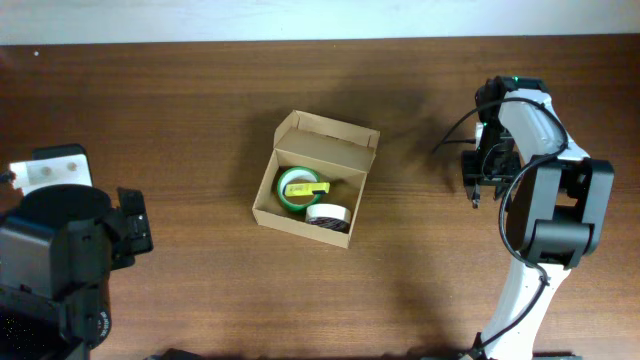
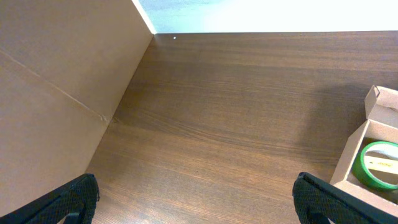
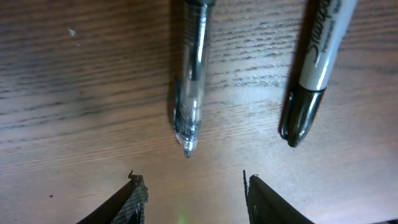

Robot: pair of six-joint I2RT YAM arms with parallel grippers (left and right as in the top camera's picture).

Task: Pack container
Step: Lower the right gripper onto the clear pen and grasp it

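Observation:
The container (image 1: 315,180) is a small tan cardboard box in the middle of the table, its flap lid standing open at the back. In it lie a green tape roll (image 1: 295,190) with a yellow piece on it and a white-topped tape roll (image 1: 327,217). In the left wrist view the container (image 2: 364,146) shows at the right edge, beyond my open, empty left gripper (image 2: 199,208). My right gripper (image 3: 193,196) points down at the table to the right of the box, open. A clear pen (image 3: 189,81) lies just ahead of its jaws, with a black marker (image 3: 314,68) beside it.
A large cardboard panel (image 2: 56,93) fills the left of the left wrist view. The white piece at the table's left edge is part of the left arm (image 1: 60,265). The right arm (image 1: 535,190) stands at the right, with a cable looping off it.

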